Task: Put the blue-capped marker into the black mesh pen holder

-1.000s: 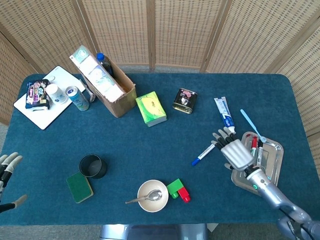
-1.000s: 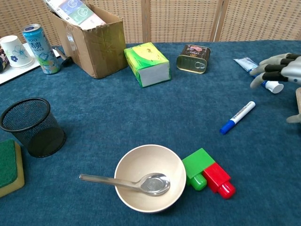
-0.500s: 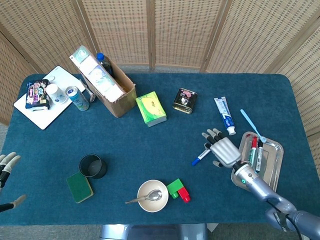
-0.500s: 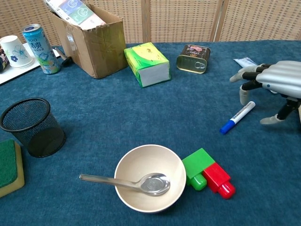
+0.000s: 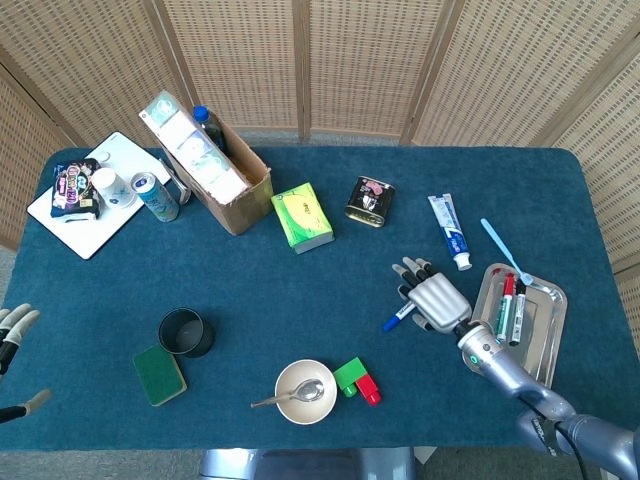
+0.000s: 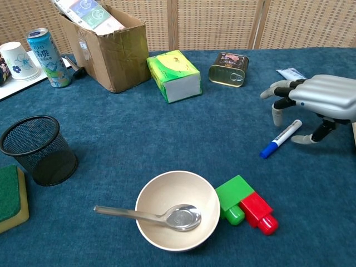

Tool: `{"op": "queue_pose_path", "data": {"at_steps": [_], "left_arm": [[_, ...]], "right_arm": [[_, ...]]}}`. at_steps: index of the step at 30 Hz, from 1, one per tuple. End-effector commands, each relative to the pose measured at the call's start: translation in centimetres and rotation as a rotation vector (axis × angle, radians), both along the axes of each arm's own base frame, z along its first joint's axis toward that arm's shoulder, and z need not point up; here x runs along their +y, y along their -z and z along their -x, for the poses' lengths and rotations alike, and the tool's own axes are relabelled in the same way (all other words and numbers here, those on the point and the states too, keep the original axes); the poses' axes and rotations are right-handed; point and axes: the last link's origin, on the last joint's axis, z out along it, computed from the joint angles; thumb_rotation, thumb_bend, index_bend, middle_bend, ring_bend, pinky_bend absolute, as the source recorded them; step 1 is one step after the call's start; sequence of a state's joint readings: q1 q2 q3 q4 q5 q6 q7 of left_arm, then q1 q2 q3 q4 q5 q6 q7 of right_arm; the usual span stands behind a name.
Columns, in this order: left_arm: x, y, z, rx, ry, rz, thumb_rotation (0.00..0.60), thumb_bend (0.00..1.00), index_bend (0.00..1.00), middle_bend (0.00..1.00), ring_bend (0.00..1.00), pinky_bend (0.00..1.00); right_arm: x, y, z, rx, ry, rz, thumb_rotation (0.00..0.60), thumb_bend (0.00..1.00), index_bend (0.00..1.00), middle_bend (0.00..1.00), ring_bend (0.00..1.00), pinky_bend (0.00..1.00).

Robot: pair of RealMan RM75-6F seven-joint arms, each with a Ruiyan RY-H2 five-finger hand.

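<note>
The blue-capped marker (image 6: 281, 138) lies flat on the blue cloth, cap toward me; its blue end (image 5: 394, 321) and part of its white body show in the head view. My right hand (image 6: 314, 102) (image 5: 430, 298) hovers palm down over the marker's white end. Its fingers (image 6: 276, 114) are spread and curved downward, with nothing held. The black mesh pen holder (image 6: 38, 150) (image 5: 186, 332) stands upright and open at the left side of the table, far from the marker. My left hand (image 5: 12, 330) shows only at the left edge of the head view, fingers apart and holding nothing.
A bowl with a spoon (image 6: 176, 209) and green and red blocks (image 6: 247, 206) sit near the front. A green sponge (image 6: 10, 197) lies beside the holder. A cardboard box (image 6: 105, 44), tissue pack (image 6: 173, 75), tin (image 6: 228, 69), toothpaste (image 5: 450, 230) and metal tray of pens (image 5: 520, 320) surround the area.
My right hand has moved left and lower, from beside the tray to directly over the marker's white end. The marker and left hand have not moved.
</note>
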State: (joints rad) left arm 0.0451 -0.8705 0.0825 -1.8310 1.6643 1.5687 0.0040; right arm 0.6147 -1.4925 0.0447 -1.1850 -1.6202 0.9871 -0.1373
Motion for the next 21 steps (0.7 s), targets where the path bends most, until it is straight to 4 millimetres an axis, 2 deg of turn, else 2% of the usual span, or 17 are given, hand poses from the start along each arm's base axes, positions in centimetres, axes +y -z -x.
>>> {"op": "queue_pose_path", "data": {"at_steps": [1,21], "left_arm": [[0.00,-0.01,0.01,0.001,0.000,-0.001,0.600,0.06,0.05,0.00,0.00,0.11],[0.00,-0.05,-0.02,-0.004,0.000,0.001,0.600,0.06,0.05,0.00,0.00,0.11]], "right_arm": [[-0.04,0.19,0.02,0.006,-0.001,0.000,0.600,0.35,0.42,0.00,0.00,0.18],[-0.31,1.13,0.10,0.047,-0.005,0.004,0.600,0.35,0.44,0.00,0.00,0.18]]}}
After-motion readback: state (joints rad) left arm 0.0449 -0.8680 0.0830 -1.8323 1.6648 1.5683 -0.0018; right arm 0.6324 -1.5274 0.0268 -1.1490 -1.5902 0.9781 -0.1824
